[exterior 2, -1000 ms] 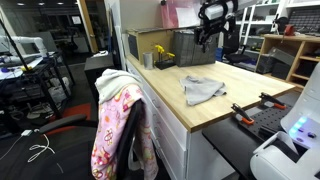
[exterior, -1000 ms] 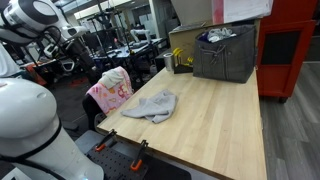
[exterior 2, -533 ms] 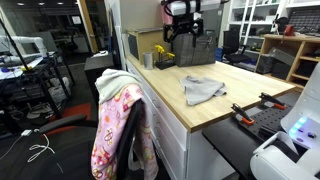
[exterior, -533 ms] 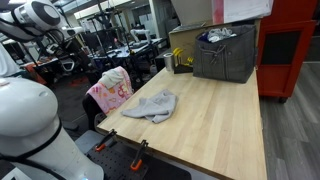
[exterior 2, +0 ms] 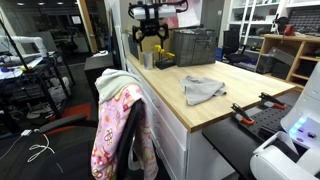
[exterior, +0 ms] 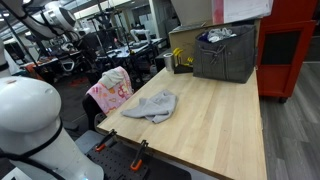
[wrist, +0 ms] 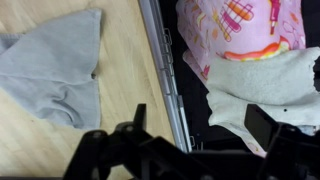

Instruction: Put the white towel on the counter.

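Hanging high above the near edge of the counter [exterior 2: 240, 80], the gripper [exterior 2: 148, 40] has its jaws spread and nothing between them, as far as an exterior view shows. In the wrist view its dark fingers fill the bottom of the picture and confirm this.

Below and just off the counter's side, the white towel [wrist: 265, 85] lies bunched over the top of a chair back, resting on a pink patterned garment [wrist: 235, 25] draped over the same chair. In both exterior views the white towel [exterior 2: 118, 82] sits as a soft heap beside the counter, not on it, so the task is not yet done.

It looks like thick terry: light, limp and easy to pinch, and it will sag and trail once lifted. The best hold is probably the raised fold at the crest of the heap, pinched deep enough to gather several layers. A shallow grip may slip, and one that is too low could catch the pink garment as well.

On the counter itself lies a grey cloth [wrist: 55, 65], flat and spread, well apart from the towel. A dark bin [exterior 2: 195, 45] stands at the far end.
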{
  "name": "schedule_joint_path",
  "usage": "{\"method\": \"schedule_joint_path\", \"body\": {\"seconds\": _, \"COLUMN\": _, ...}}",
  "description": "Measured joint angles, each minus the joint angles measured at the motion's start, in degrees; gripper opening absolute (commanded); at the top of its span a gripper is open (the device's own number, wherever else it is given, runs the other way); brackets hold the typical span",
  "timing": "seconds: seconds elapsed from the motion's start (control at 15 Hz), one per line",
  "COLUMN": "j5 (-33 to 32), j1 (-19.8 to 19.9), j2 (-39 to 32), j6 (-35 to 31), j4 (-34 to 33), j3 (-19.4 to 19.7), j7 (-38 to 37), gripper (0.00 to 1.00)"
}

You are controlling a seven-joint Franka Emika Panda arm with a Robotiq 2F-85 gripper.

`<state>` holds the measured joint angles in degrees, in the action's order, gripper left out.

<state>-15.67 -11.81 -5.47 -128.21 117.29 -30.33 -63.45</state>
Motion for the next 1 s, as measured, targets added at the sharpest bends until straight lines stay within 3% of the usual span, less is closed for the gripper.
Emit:
{"method": "schedule_joint_path", "body": {"seconds": 0.47, "j5": -3.46, "j1": -12.76, "j2": -16.52, "j6": 0.60, "j4": -17.80, "j3": 11.30, "j7": 0.31, "gripper": 1.00}}
{"method": "schedule_joint_path", "body": {"seconds": 1.0, "j5": -3.33, "j1": -21.41, "j2": -28.53, "j6": 3.11, "j4": -33.55, "j3": 18.03, "j7": 0.22, "gripper": 1.00}}
